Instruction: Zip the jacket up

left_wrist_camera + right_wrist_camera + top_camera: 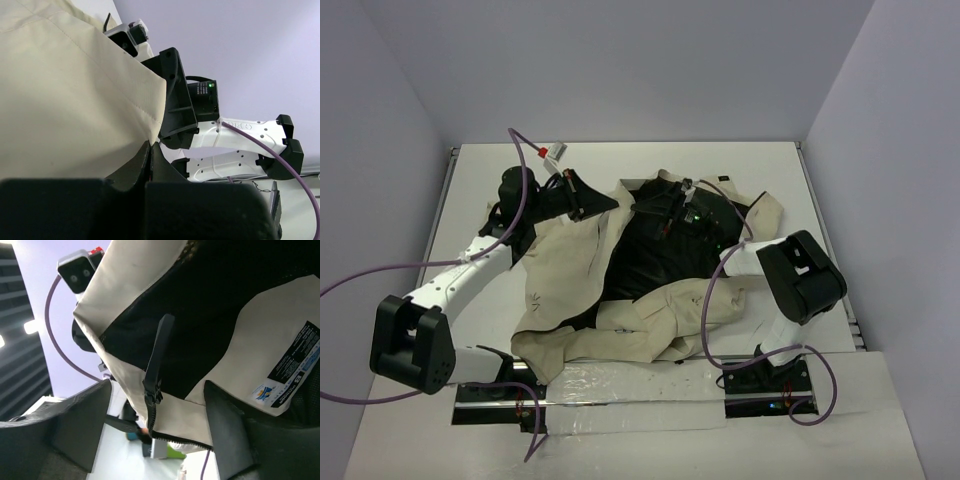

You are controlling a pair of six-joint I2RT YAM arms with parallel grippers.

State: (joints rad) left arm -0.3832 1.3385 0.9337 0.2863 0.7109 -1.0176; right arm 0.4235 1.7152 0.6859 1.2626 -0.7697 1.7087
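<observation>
The left tool (150,150) was clenched on the jacket (560,270) edge. The right tool (155,415) gaped, the zipper pull (159,350) hanging between its fingers (80,420). Closing askew risked catching the black lining (215,300) instead.

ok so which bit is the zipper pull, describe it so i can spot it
Find the big cream jacket lying open on the table, black lining showing. Along its cream front edge runs a dark zipper; the zipper pull is the long flat black tab sticking out from it, unlike the black and blue printed label nearby.
</observation>
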